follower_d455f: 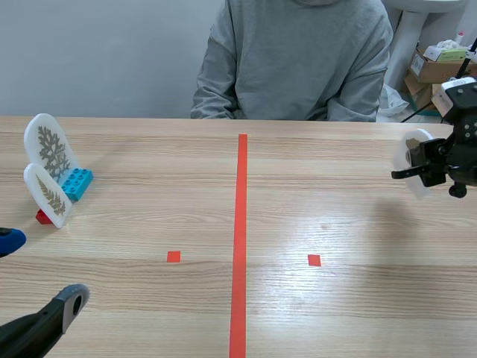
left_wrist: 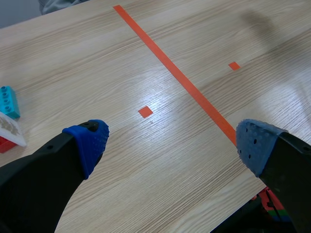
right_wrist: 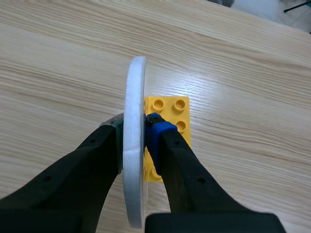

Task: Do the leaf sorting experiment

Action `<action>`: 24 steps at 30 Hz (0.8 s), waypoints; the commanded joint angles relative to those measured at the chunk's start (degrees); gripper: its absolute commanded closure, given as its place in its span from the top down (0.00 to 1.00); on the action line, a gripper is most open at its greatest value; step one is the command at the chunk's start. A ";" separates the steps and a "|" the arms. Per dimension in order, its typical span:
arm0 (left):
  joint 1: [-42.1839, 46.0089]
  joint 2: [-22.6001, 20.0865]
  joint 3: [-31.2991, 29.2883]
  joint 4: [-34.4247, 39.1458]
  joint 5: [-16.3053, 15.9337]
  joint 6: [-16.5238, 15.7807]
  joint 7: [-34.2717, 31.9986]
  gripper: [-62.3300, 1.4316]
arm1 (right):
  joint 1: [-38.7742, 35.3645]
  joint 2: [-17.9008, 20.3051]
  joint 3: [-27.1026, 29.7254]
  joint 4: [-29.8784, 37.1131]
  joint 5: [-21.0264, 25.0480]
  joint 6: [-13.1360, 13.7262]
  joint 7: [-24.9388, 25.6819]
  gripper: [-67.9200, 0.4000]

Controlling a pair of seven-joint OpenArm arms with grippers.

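Currently gripped: a white disc (right_wrist: 134,145), seen edge-on and upright in the right wrist view, pressed between the two fingers of the right pincer (right_wrist: 132,131).
Right pincer: closed tight on the disc, one finger on each face; in the scene view it (follower_d455f: 425,160) hangs at the right edge of the surface (follower_d455f: 335,313), toward the far side.
Yellow brick: a studded yellow brick (right_wrist: 170,109) sits just behind the disc, against the blue-padded finger; whether it is joined to the disc cannot be told.
Left pincer: wide open with nothing between the fingers (left_wrist: 172,141); it is low at the near left corner of the surface (follower_d455f: 41,270).
Rear leaf disc: white oval with a branching leaf print (follower_d455f: 51,149), standing upright in a blue brick (follower_d455f: 77,183) near the left edge.
Front leaf disc: smaller white oval with a narrow feathery leaf (follower_d455f: 48,195), standing in a red brick (follower_d455f: 43,217), just in front of the rear one.
Tape line: an orange-red strip (follower_d455f: 240,239) runs down the middle of the surface, well apart from both pincers.
Person: a grey sweatshirt (follower_d455f: 294,56) at the far edge.
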 commanded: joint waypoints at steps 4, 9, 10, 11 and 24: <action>-0.87 0.13 0.07 0.17 -0.81 -0.04 -0.55 0.90 | 8.28 -1.11 -0.46 -8.61 -0.44 -0.46 0.70 0.03; -1.77 0.13 0.07 0.17 -0.81 -0.04 -0.50 0.90 | 14.97 -3.45 -0.46 -19.08 -3.34 -0.68 2.14 0.03; -1.79 0.13 0.07 0.17 -0.81 -0.04 -0.48 0.90 | 16.04 -4.11 -0.46 -21.11 -4.13 -0.76 2.95 0.03; -1.92 0.13 0.07 0.17 -0.81 -0.04 -0.48 0.90 | 16.98 -4.72 -0.46 -23.10 -4.76 -0.85 3.61 0.03; -2.05 0.13 0.07 0.17 -0.81 -0.04 1.92 0.90 | 19.74 -10.80 -0.44 -30.91 -10.03 -2.86 8.20 0.05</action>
